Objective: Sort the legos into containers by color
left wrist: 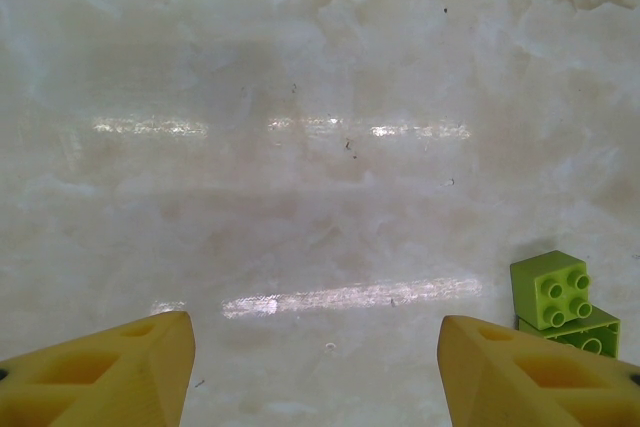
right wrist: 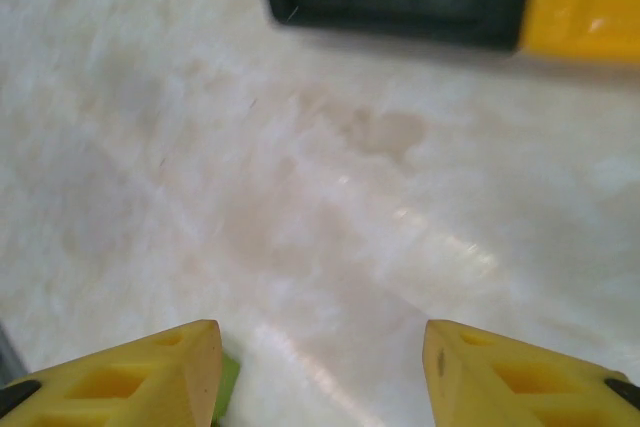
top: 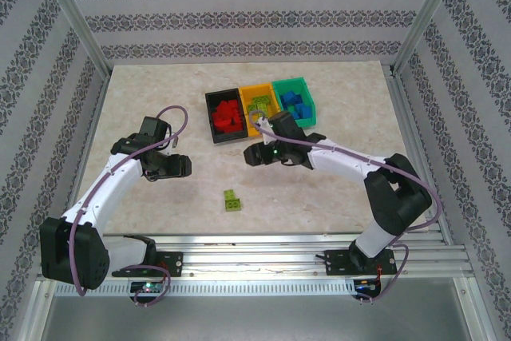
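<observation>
Top external: three bins in a row at the far middle of the table (top: 144, 101). Black bin (top: 227, 140) holds red legos (top: 228, 116), yellow bin (top: 255, 87) holds lime legos (top: 259, 105), and teal bin (top: 289, 82) holds blue legos (top: 294, 104). Two loose lime bricks (top: 232, 201) lie touching each other on the table, nearer the bases, between the arms. The right arm reaches in leftward. The right gripper (top: 254, 153) is well above the table, just in front of the black bin, fingers spread. Right wrist view shows a loose lime brick on the table, partly hidden behind one finger. The left arm is angled toward centre. The left gripper (left wrist: 312, 332) is spread over bare table, with the loose bricks just off to its right.
</observation>
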You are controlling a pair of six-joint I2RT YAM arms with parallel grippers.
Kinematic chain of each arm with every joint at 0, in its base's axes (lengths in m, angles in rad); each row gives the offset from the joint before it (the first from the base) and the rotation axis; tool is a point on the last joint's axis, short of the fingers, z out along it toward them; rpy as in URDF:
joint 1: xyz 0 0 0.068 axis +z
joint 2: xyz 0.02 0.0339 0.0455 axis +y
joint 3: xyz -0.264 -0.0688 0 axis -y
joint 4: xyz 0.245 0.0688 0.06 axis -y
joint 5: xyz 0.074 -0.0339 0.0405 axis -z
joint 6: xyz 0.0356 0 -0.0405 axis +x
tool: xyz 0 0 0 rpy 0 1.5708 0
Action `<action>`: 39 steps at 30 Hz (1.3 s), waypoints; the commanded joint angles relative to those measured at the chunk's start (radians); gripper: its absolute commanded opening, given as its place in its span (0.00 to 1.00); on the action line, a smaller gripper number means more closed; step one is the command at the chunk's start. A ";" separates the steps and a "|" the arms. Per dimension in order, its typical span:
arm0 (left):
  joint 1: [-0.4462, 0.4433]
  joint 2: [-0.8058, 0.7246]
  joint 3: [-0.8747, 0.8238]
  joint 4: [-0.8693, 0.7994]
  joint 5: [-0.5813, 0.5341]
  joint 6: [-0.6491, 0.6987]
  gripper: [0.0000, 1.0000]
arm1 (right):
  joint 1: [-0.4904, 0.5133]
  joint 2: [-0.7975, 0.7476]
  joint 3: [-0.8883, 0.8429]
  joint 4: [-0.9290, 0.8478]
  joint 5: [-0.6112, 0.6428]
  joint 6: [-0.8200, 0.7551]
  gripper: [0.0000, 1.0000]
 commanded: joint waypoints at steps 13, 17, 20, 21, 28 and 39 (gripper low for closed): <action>0.011 -0.012 -0.005 0.015 -0.004 0.014 0.65 | 0.276 0.173 0.086 -0.078 0.093 0.120 0.56; 0.011 -0.014 -0.006 0.015 -0.004 0.014 0.65 | 0.308 0.190 0.118 -0.112 0.164 0.128 0.56; 0.011 -0.016 -0.006 0.015 -0.005 0.014 0.65 | 0.319 0.206 0.136 -0.147 0.214 0.122 0.57; 0.010 -0.015 -0.006 0.016 -0.004 0.014 0.65 | 0.322 0.213 0.142 -0.157 0.223 0.121 0.57; 0.010 -0.017 -0.005 0.014 -0.005 0.014 0.65 | 0.352 0.263 0.194 -0.201 0.266 0.112 0.57; 0.011 -0.021 -0.006 0.014 -0.007 0.013 0.66 | 0.412 0.362 0.319 -0.309 0.339 0.074 0.56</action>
